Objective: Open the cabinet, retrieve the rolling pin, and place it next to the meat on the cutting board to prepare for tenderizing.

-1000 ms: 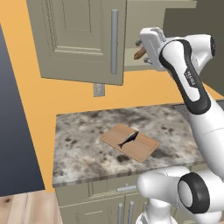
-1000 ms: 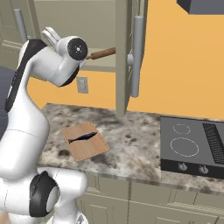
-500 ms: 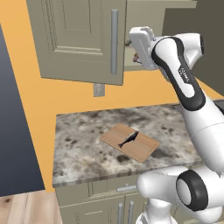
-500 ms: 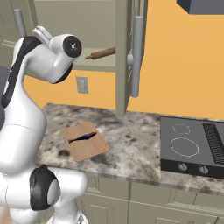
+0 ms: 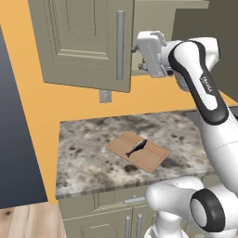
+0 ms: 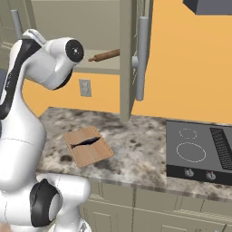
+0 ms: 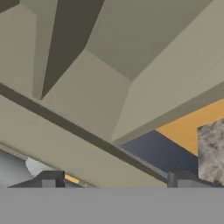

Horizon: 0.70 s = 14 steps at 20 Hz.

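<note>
Standing open, the cabinet (image 6: 127, 59) was seen with the rolling pin (image 6: 104, 55) lying on its inner shelf (image 6: 97, 69). The tool (image 7: 116, 180) was raised at the cabinet opening with its fingers (image 7: 50, 179) spread wide and nothing between them. The meat (image 5: 137, 147) was left on the cutting board (image 5: 149, 159) on the counter (image 5: 83, 158).

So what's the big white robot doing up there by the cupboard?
The white robot arm has reached its gripper up to the grey-green wall cabinet, whose doors are open. Its jaws are open and hold nothing. The reddish-brown wooden rolling pin lies on the shelf inside. Below, the dark strip of meat waits on the tan wooden cutting board.
</note>
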### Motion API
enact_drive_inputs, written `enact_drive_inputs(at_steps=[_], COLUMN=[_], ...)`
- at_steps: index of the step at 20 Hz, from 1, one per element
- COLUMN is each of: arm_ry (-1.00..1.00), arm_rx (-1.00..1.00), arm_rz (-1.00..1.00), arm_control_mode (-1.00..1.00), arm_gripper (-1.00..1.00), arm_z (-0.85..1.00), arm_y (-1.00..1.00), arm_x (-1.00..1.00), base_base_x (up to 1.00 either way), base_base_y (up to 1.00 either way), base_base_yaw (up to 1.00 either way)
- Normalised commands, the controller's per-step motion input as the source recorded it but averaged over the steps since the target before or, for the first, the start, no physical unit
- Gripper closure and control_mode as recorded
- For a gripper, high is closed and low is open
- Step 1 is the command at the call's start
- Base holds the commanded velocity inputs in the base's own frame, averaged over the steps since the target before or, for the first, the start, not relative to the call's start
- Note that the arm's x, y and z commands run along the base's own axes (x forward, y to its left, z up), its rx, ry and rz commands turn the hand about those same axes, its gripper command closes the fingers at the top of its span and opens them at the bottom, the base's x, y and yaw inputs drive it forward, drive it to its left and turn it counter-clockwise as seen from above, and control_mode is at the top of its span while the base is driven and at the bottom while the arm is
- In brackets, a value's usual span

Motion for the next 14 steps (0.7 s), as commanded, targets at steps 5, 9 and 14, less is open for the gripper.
enact_drive_inputs(at_steps=[5,9,14], arm_ry=[-0.09,-0.12,-0.1], arm_rx=[0.0,0.0,0.0], arm_rz=[0.18,0.14,-0.01], arm_control_mode=[-1.0,-1.0,-1.0], arm_gripper=[-1.0,-1.0,-1.0], arm_z=[-0.26,-0.16,0.0], arm_y=[0.61,0.41,-0.22], arm_x=[-0.54,-0.47,-0.42], base_base_x=[0.0,0.0,0.0], base_base_y=[0.0,0.0,0.0], base_base_yaw=[0.0,0.0,0.0])
